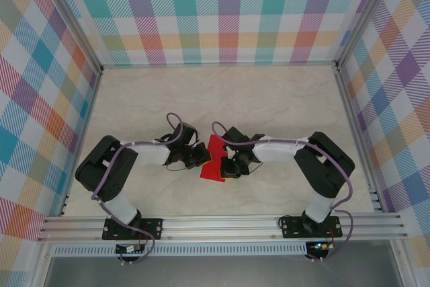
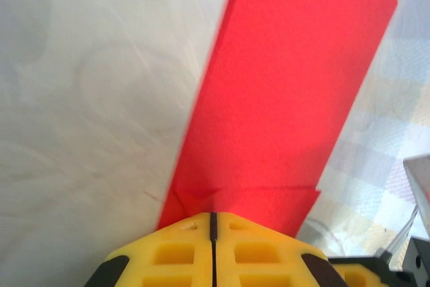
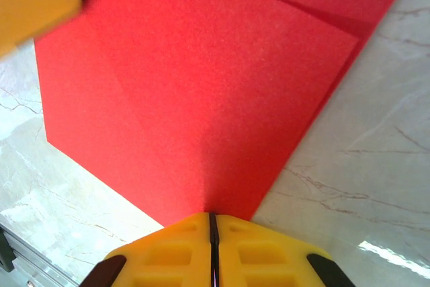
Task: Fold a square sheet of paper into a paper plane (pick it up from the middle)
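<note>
Square sheet of paper (image 1: 215, 159) — matte red, sharply creased

One square sheet of paper (image 3: 201, 99), one left hand (image 2: 212, 220), one right hand (image 3: 212, 218), one table (image 1: 269, 105).

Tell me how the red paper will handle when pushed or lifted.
Likely floppy and very light: the red paper looks thin, with folded layers and a crease. A push would probably buckle it. On the smooth table it should slide, never roll.

place: robot lab cell | cues: aluminium rail (image 1: 222, 223), plaid panel walls (image 1: 222, 11), marble-look tabletop (image 1: 269, 99)
</note>
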